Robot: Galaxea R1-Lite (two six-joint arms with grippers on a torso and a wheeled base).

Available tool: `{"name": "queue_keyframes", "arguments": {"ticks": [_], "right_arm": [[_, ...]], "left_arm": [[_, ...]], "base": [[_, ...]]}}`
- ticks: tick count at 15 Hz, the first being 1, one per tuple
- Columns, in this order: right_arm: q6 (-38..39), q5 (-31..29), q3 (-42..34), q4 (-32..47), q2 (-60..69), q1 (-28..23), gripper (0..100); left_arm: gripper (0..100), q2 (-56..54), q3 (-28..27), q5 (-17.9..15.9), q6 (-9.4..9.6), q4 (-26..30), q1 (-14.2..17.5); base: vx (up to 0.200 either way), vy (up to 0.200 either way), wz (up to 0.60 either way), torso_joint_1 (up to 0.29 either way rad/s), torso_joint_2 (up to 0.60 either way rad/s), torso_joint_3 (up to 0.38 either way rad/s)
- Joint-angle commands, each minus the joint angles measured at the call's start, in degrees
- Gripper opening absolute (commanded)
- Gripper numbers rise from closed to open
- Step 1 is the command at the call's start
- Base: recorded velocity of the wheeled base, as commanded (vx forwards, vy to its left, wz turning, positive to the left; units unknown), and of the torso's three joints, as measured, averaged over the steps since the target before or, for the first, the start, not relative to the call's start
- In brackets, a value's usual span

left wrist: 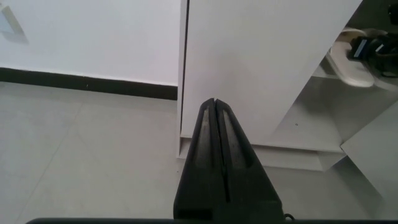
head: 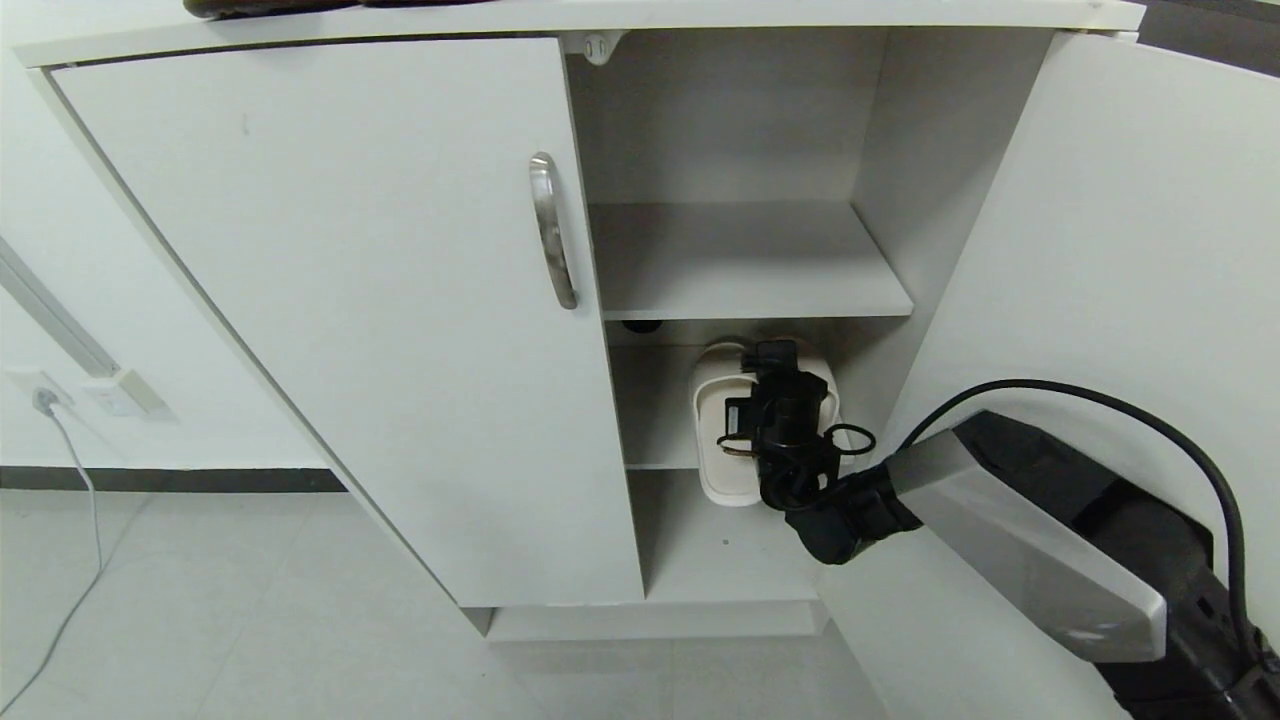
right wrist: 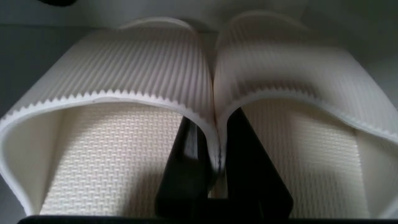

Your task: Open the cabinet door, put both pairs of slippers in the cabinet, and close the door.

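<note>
The white cabinet [head: 600, 20] has its right door [head: 1100, 250] swung open and its left door [head: 350, 300] closed. A pair of white ribbed slippers [head: 715, 440] sits at the lower shelf, heels sticking out over its front edge. My right gripper [head: 770, 375] is shut on the slippers' [right wrist: 143, 68] two inner strap edges, pinching them between its black fingers [right wrist: 186, 155]. My left gripper [left wrist: 214, 109] is shut and empty, well above the floor, back from the closed door [left wrist: 261, 62]. From there the white slippers [left wrist: 348, 65] appear inside the cabinet. Dark things [head: 270, 6] lie on the cabinet top.
The upper shelf [head: 740, 260] and the cabinet floor [head: 720, 560] are bare. A metal handle [head: 552, 230] runs down the closed door's edge. A wall socket with a cable [head: 45, 400] is at the left, above grey floor tiles [head: 250, 640].
</note>
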State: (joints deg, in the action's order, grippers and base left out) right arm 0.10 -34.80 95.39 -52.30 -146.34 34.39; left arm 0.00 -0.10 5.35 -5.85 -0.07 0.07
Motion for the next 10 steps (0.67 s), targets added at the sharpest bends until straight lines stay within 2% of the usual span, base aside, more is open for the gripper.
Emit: {"name": "queue_keyframes", "arguments": {"ticks": [1,6,10], "right_arm": [[0.0,0.0,3.7,1.5,-1.7,-0.1,0],[0.0,0.2,9.1,5.0,-2.2,-0.3,0],[0.0,2.9,11.7,8.0,-2.7,-0.6,0]], "left_arm": [[0,0.0,0.0,0.0,-0.04,0.0,0.0],[0,0.0,0.0,0.0,-0.04,0.0,0.0],[0,0.0,0.0,0.2,-0.13,0.0,0.0]], "base": [[0.000,0.000,0.00,0.000,0.00,0.000],[0.000,0.000,0.00,0.000,0.00,0.000],[0.000,0.000,0.00,0.000,0.00,0.000]]}}
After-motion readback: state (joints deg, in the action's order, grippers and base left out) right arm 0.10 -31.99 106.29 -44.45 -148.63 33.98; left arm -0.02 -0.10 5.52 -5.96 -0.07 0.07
